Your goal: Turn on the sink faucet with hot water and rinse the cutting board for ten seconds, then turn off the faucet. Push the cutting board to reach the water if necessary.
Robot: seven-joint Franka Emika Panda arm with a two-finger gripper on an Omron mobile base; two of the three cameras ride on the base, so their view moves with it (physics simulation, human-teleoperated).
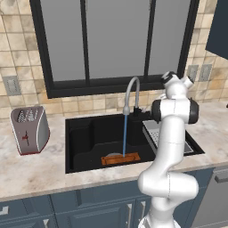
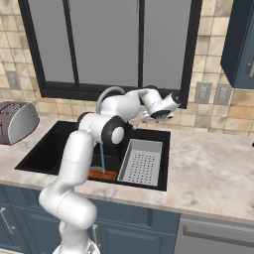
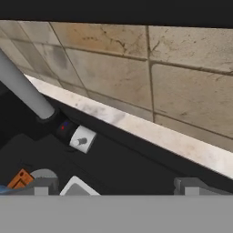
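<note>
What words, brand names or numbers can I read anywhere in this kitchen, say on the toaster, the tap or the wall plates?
None: no word, brand or number can be read here.
The toaster has a small red mark on its front, no lettering.
The tap's handle has a red dot and a blue dot beside it, marks rather than text.
The wall plates are blank.
The cutting board in the sink is plain wood.

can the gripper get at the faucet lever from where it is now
Probably yes. The gripper hangs just over the sink faucet base, its lever close ahead between the spread fingertips, nothing between.
</note>
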